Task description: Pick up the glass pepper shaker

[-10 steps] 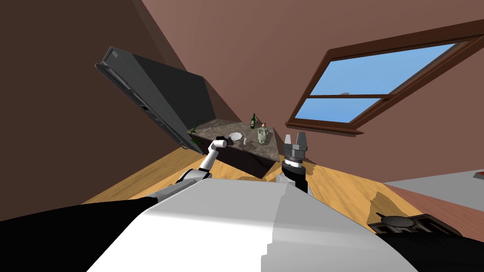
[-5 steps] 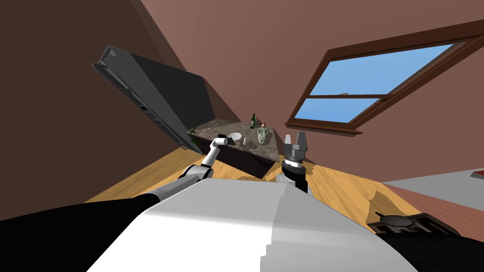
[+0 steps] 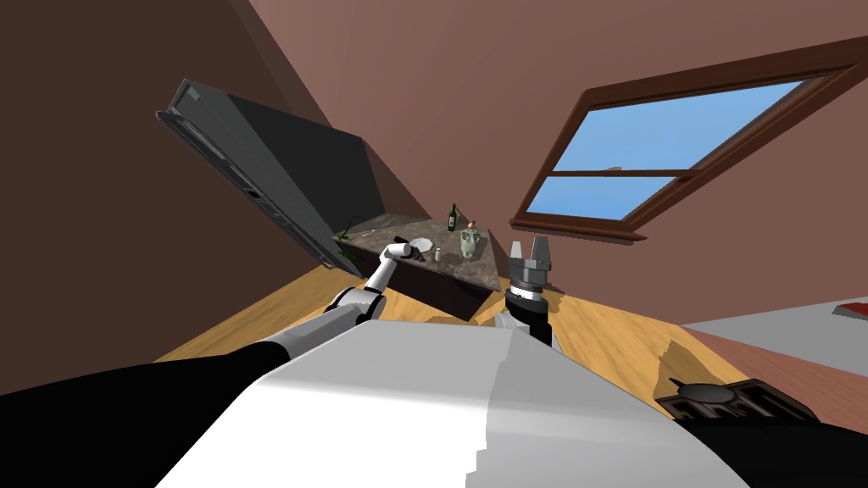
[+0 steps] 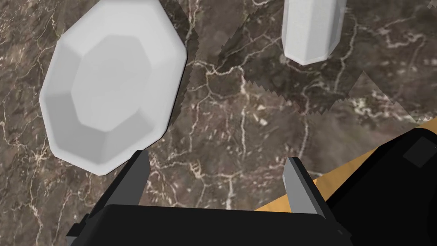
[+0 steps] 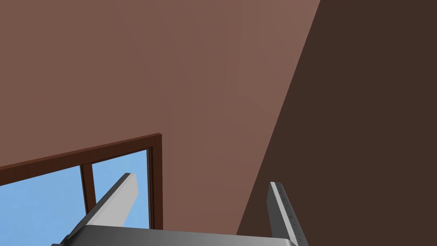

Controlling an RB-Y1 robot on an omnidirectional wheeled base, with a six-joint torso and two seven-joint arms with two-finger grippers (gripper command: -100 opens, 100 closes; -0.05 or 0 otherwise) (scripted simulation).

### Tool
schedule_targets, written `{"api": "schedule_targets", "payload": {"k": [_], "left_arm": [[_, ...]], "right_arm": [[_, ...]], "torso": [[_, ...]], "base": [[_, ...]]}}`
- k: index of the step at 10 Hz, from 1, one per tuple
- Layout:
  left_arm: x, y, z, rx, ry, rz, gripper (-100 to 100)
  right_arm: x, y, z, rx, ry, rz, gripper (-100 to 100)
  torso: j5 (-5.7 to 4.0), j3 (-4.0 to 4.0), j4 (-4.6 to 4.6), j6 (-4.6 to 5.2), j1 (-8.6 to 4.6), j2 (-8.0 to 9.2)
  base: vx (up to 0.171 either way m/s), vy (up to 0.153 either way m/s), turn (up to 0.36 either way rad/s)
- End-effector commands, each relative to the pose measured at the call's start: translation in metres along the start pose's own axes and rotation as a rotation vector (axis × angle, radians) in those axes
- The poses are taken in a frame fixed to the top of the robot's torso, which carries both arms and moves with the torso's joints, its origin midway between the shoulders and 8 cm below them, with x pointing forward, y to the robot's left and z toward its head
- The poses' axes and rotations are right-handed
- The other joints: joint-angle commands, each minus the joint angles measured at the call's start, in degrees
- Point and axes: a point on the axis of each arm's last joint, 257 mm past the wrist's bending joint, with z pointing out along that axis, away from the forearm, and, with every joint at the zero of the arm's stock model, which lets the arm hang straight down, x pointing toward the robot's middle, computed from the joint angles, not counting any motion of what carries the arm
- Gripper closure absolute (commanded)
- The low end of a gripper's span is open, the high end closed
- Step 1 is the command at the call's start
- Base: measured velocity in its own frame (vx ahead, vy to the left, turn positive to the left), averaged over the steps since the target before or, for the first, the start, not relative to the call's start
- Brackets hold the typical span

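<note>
Pepper shaker [image 4: 311,30], a plain white faceted cylinder, stood upright on the dark brown marble tabletop [image 4: 239,111] with its pale veins. It was ahead of my left gripper [image 4: 217,157], roughly in line with one finger [image 4: 298,183] rather than centred between the two, and not touching either. My left jaws were spread wide with only bare marble between them. By the other finger lay a white eight-sided shallow dish [image 4: 113,81], its rim right at that fingertip and well apart from the shaker. From the head camera, my left arm reached out over the near part of the table. Farther back on the marble stood a dark green bottle [image 3: 453,218] and a pale green jug [image 3: 470,241]. My right gripper [image 3: 527,244] hung raised beside the table's near corner, away from everything on it, its fingers pointing up, jaws wide and holding nothing. Orange wooden floor [image 3: 280,309] ran under the table.
</note>
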Motion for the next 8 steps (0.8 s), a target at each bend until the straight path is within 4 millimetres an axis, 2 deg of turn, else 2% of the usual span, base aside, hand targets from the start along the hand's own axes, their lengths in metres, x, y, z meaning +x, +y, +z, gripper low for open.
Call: {"api": "schedule_targets", "payload": {"k": [1, 2, 4, 5, 8], "left_arm": [[0.005, 0.011, 0.002, -0.057, -0.022, -0.028, -100], [0.005, 0.011, 0.002, -0.059, -0.024, -0.028, -100], [0.016, 0.024, 0.001, -0.135, -0.048, -0.064, -100], [0.013, 0.027, 0.002, -0.143, -0.056, -0.066, -100], [0.023, 0.044, -0.002, -0.236, -0.095, -0.106, -100]], "right_arm": [[0.0, 0.0, 0.0, 0.0, 0.0, 0.0, 0], [0.0, 0.0, 0.0, 0.0, 0.0, 0.0, 0], [0.0, 0.0, 0.0, 0.0, 0.0, 0.0, 0], [0.0, 0.0, 0.0, 0.0, 0.0, 0.0, 0], [0.0, 0.0, 0.0, 0.0, 0.0, 0.0, 0]], "torso": [[0.0, 0.0, 0.0, 0.0, 0.0, 0.0], [-0.01, -0.02, 0.0, 0.01, -0.03, -0.03], [-0.01, -0.01, 0.0, 0.01, -0.03, -0.01], [-0.02, -0.02, 0.0, 0.02, -0.07, -0.04], [-0.02, -0.04, -0.02, 0.01, -0.09, -0.08]], "base": [[0.02, -0.019, -0.021], [0.014, -0.017, -0.016], [0.02, -0.024, -0.038], [0.021, -0.023, -0.015], [0.035, -0.035, -0.042]]}}
